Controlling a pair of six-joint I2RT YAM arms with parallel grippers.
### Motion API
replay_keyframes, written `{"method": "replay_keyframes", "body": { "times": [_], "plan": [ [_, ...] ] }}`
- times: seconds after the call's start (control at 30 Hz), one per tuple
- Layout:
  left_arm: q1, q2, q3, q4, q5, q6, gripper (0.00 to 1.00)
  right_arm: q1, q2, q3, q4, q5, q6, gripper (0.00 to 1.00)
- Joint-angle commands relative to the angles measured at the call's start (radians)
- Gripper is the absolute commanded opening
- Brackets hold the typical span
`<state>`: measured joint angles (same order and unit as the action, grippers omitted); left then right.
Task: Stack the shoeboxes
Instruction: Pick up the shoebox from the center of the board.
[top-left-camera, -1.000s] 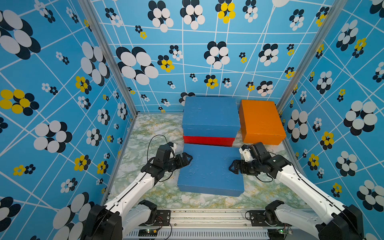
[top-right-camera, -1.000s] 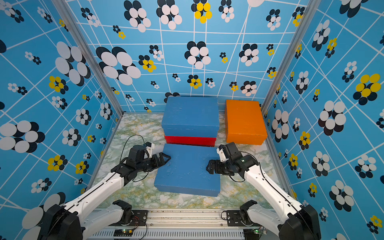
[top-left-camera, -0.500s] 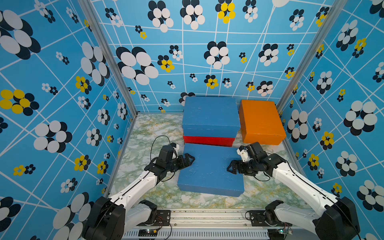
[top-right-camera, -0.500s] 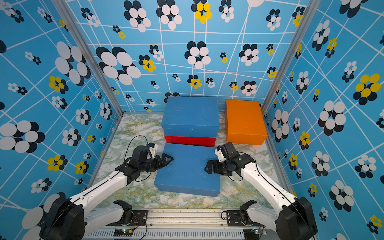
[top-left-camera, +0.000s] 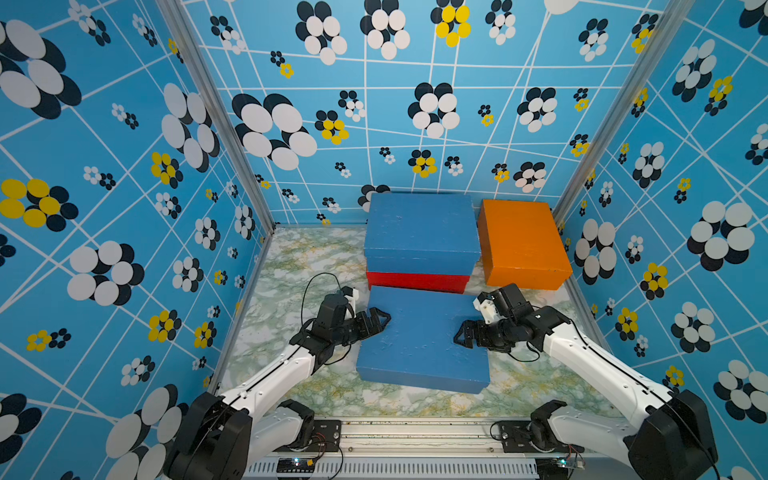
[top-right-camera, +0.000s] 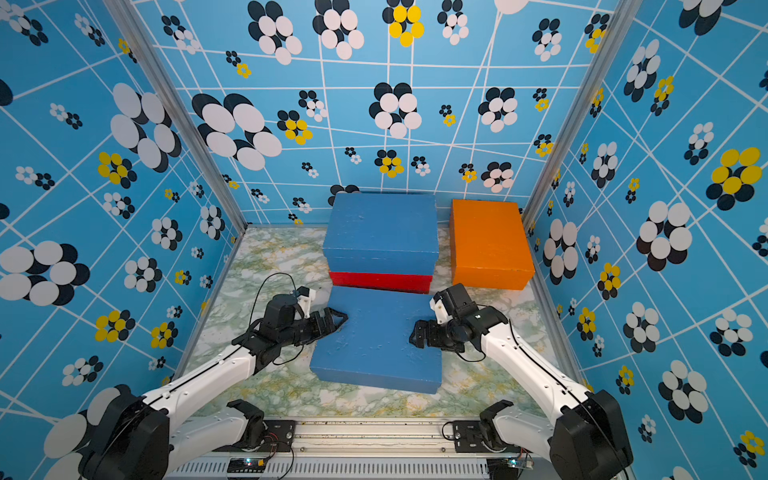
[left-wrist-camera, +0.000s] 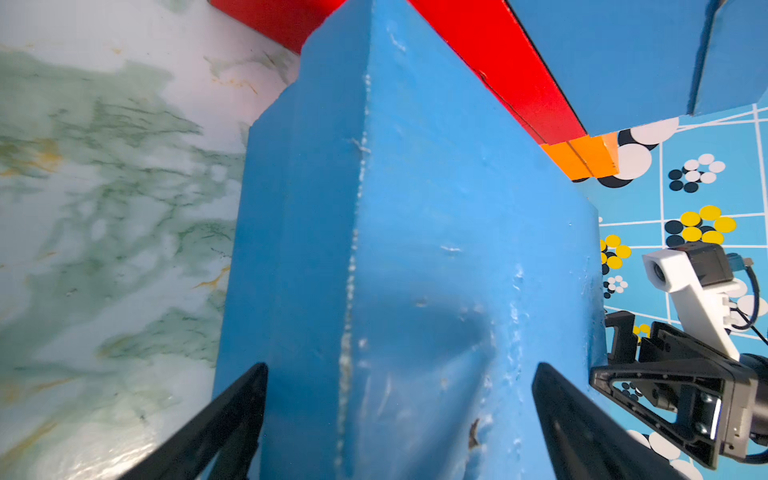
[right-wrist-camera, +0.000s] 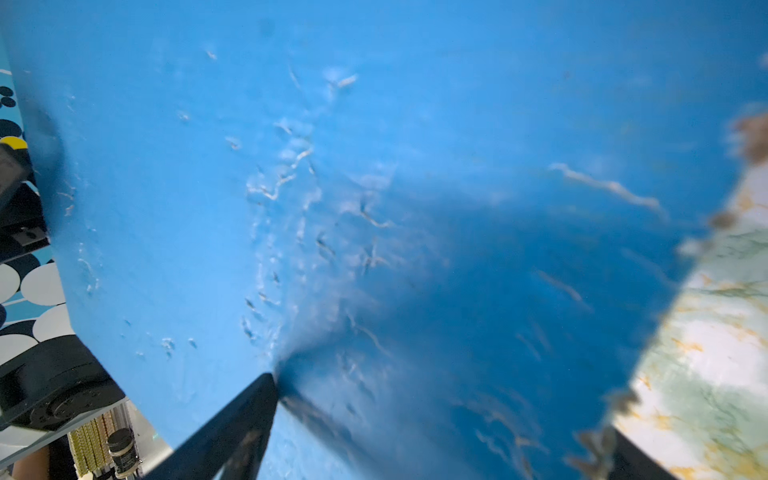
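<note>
One blue shoebox (top-left-camera: 419, 345) (top-right-camera: 374, 345) lies flat at the table's front. Behind it a second blue shoebox (top-left-camera: 419, 228) sits on a red shoebox (top-left-camera: 415, 281), with an orange shoebox (top-left-camera: 519, 241) to their right. My left gripper (top-left-camera: 376, 322) (left-wrist-camera: 399, 368) is open astride the near box's left top edge: one finger beside the wall, one over the lid. My right gripper (top-left-camera: 462, 334) (right-wrist-camera: 444, 407) is open over the lid's right part. One of its fingertips (right-wrist-camera: 268, 380) touches the lid.
Patterned blue walls (top-left-camera: 124, 208) close in the marble tabletop (top-left-camera: 299, 266) on three sides. A metal rail (top-left-camera: 415, 432) with both arm bases runs along the front. The stacked boxes stand right behind the near box.
Both grippers have crept a little inward over the near blue box, and both arms have sunk slightly. The box itself has not moved.
</note>
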<state>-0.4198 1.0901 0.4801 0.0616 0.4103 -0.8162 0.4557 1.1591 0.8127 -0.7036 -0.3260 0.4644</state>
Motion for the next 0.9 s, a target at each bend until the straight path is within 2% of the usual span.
{"method": "replay_keyframes", "body": {
  "times": [0.0,0.17,0.87],
  "plan": [
    [-0.024,-0.043,0.005,0.076,0.114,-0.010,0.99,0.004,-0.033,0.060,0.008,-0.039,0.003,0.99],
    [-0.028,-0.057,0.018,0.073,0.138,-0.017,0.98,0.006,-0.070,0.092,-0.028,-0.038,0.004,0.99],
    [-0.060,-0.262,0.095,-0.015,0.139,-0.005,0.98,0.043,-0.119,0.210,-0.127,-0.027,0.003,0.99]
  ]
}}
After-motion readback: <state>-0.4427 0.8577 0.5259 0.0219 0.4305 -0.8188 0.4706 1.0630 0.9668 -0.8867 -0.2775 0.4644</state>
